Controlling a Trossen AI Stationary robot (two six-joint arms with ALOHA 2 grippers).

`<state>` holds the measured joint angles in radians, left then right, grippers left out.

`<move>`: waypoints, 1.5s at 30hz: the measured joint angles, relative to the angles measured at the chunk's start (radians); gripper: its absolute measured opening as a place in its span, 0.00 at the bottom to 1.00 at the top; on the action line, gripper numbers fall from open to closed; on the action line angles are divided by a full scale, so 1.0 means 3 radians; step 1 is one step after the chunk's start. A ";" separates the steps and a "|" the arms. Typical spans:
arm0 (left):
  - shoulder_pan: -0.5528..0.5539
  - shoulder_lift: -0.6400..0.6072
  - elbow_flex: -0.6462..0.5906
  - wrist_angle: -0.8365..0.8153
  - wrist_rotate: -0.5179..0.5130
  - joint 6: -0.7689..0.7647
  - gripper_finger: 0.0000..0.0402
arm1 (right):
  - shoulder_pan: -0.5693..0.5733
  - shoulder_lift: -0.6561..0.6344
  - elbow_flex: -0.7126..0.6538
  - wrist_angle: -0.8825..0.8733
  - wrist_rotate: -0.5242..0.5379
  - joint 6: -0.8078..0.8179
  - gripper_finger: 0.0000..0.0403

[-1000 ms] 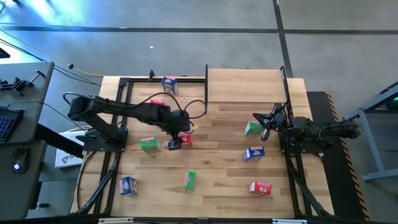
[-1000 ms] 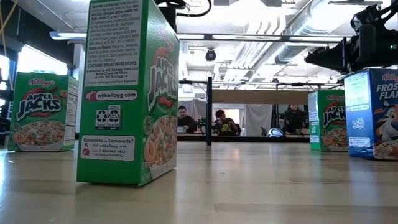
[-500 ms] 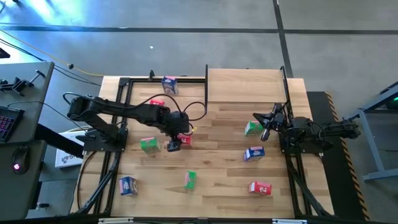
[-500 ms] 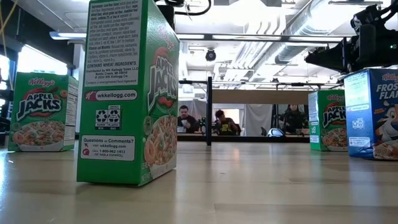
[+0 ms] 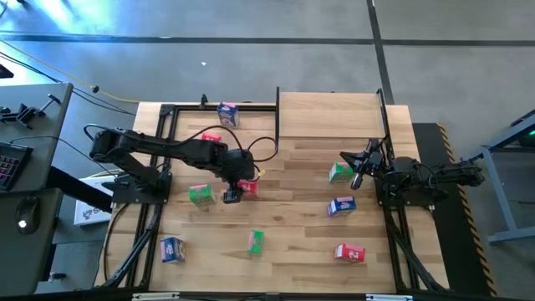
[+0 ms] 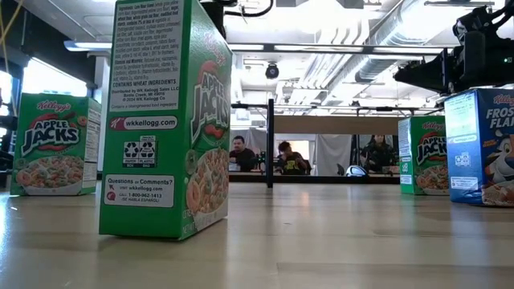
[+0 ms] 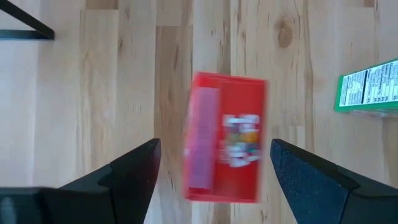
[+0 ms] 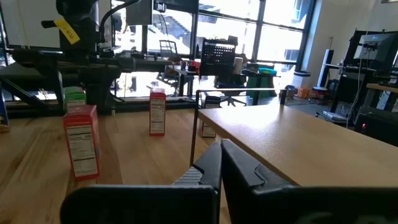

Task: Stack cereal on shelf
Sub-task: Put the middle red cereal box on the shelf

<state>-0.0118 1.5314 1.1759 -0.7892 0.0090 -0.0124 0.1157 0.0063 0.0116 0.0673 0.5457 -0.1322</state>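
Note:
My left gripper (image 5: pixel 236 189) hangs open above a red cereal box (image 5: pixel 248 186) that stands upright on the tabletop. In the left wrist view the red box (image 7: pixel 225 137) sits between the two fingers, with a gap on each side. My right gripper (image 5: pixel 358 171) waits shut at the table's right side, beside a green box (image 5: pixel 340 173). In the right wrist view its gripper (image 8: pixel 221 152) points along the shelf board (image 8: pixel 280 140). The shelf (image 5: pixel 330 115) stands at the far edge on black posts.
Other cereal boxes are scattered on the table: blue (image 5: pixel 227 113) and red (image 5: pixel 211 138) far left, green (image 5: pixel 199 194) beside my left gripper, blue (image 5: pixel 172 248), green (image 5: pixel 255 241), blue (image 5: pixel 340 206) and red (image 5: pixel 349 252) nearer. People sit in the room beyond.

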 joint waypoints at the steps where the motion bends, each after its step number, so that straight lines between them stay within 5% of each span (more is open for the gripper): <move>1: 0.0011 0.0002 -0.0001 -0.0004 0.0001 -0.0003 0.74 | -0.0001 0.0000 0.0000 0.0000 0.0000 0.0000 0.00; 22: 0.0035 0.0103 0.0066 -0.0095 0.0000 -0.0127 0.72 | 0.0000 0.0000 0.0000 0.0000 0.0000 0.0000 0.00; 45: 0.0371 0.0080 0.0044 -0.0007 0.0141 0.0361 0.39 | 0.0000 0.0000 0.0001 0.0000 0.0001 0.0000 0.00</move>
<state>0.0994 1.5555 1.1890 -0.7914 0.0512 0.0960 0.1156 0.0063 0.0118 0.0673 0.5459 -0.1322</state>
